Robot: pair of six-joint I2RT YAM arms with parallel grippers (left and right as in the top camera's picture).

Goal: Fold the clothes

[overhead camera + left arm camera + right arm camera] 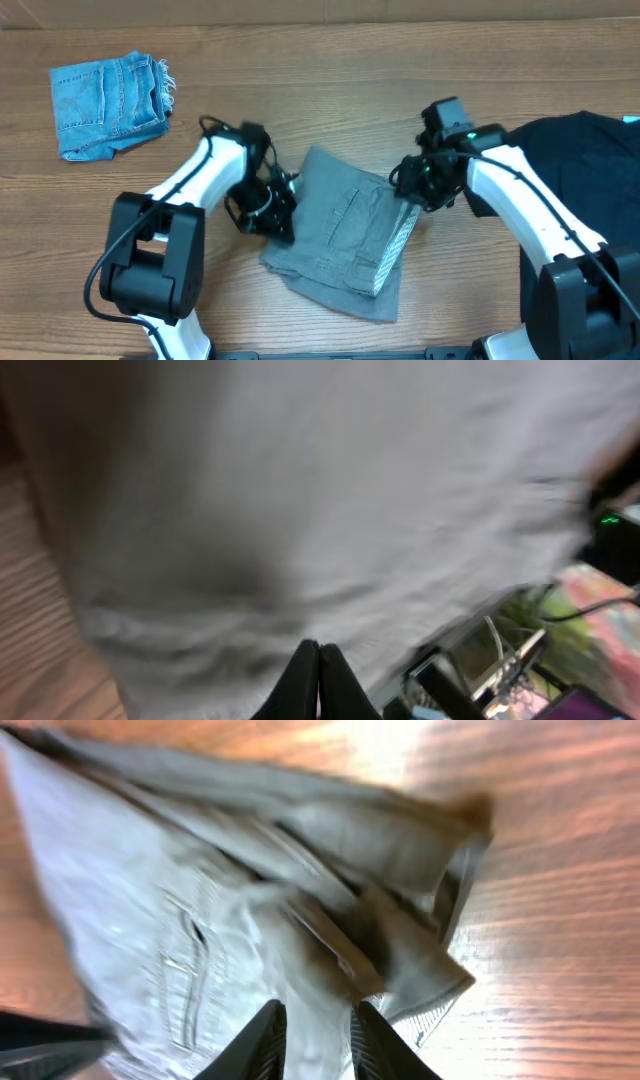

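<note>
On the wooden table (330,60) seen from overhead, the grey-khaki shorts (345,235) lay folded at the centre, with the left gripper (270,212) at their left edge and the right gripper (425,182) at their right edge. Frayed denim shorts (108,92) sat far left and a black T-shirt (585,160) lay at the right. In the left wrist view, blurred grey fabric filled the picture and the claw was pressed together, pinching its lower edge. In the right wrist view, the claw stood spread over the rumpled shorts.
</note>
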